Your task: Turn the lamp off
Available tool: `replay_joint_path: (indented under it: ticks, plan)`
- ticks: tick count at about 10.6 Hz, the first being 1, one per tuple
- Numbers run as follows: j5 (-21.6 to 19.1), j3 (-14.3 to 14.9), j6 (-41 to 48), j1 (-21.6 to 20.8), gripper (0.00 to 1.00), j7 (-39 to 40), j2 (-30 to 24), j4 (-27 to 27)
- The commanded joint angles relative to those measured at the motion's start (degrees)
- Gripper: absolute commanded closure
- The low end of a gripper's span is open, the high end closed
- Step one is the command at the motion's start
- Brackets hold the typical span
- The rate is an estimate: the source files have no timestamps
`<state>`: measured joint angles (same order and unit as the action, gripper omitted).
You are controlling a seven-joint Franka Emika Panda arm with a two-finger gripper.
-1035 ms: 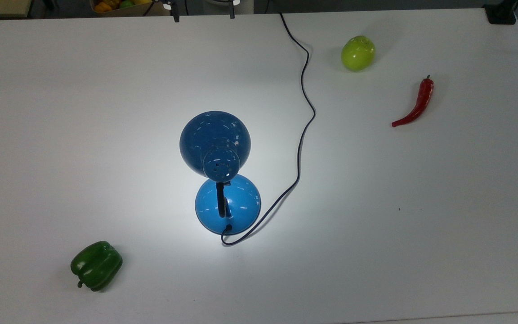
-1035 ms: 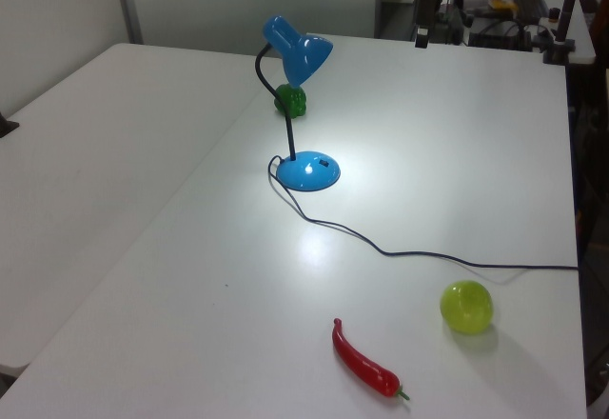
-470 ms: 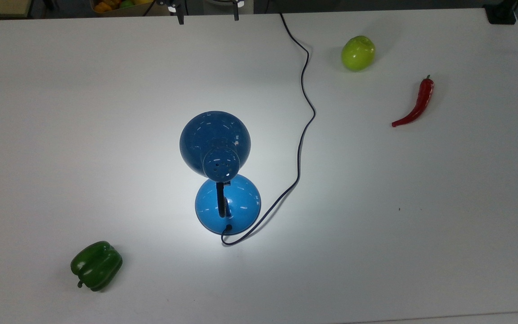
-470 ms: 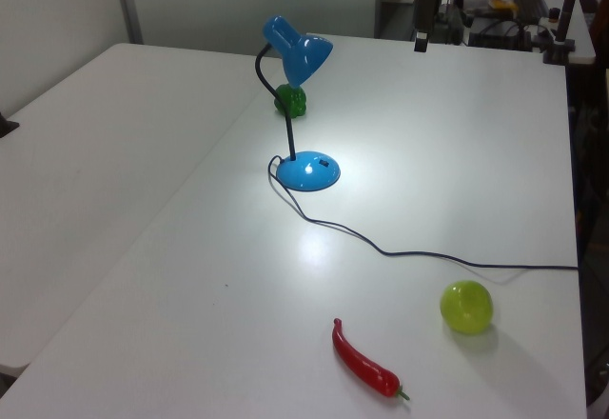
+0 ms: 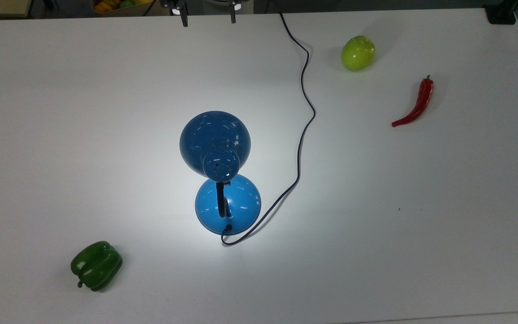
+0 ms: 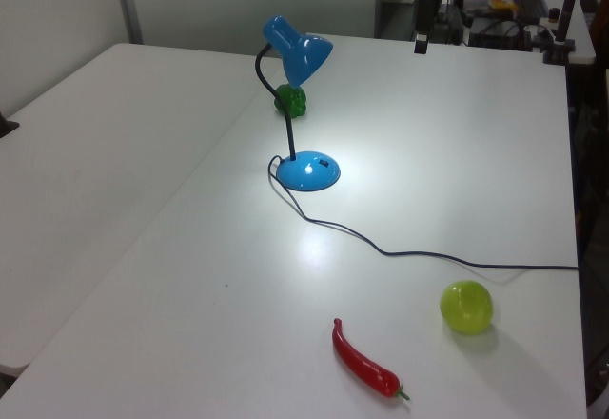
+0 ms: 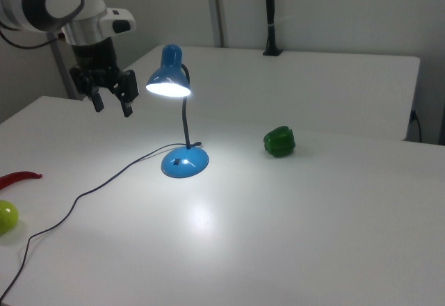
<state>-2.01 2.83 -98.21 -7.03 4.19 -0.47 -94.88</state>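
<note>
The glossy blue dome-shaded desk lamp (image 7: 178, 115) is seen lit, standing mid-table on the white table (image 5: 421, 202). The black two-finger gripper (image 7: 110, 101) is held spread and empty, above and well apart. A descent should be aimed at the small dark switch (image 7: 179, 161) on the base — pressed squarely, without catching the thin black cord (image 5: 303, 121).

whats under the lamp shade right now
Under the lamp shade the white table shows a bright pool of light, with the blue base and its small dark switch at the edge. The bulb inside is lost in glare.
</note>
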Motion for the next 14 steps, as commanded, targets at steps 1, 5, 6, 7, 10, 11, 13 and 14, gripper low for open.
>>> replay_joint_path:
  ticks: [1,5,6,7,10,11,13,14]
  plan:
    - [0.61,0.07,-0.66,-0.45,0.68,1.08,-0.32,-0.65]
    - [-0.09,0.07,-2.06,-0.45,1.0,1.25,-0.15,-1.53]
    - [-0.45,0.07,-2.07,-0.45,1.0,2.39,-0.06,-1.71]
    - [-1.15,0.07,-1.98,-0.18,1.0,3.01,0.03,-1.79]
    - [-1.07,0.07,-2.07,-0.09,1.0,3.1,0.81,-3.2]
    - [-0.37,0.07,-2.16,-0.44,1.0,3.02,1.86,-3.72]
    - [-0.19,0.07,-3.64,-0.53,1.0,2.93,3.19,-4.95]
    - [-0.19,0.07,-6.09,-0.53,1.0,2.4,3.11,-6.87]
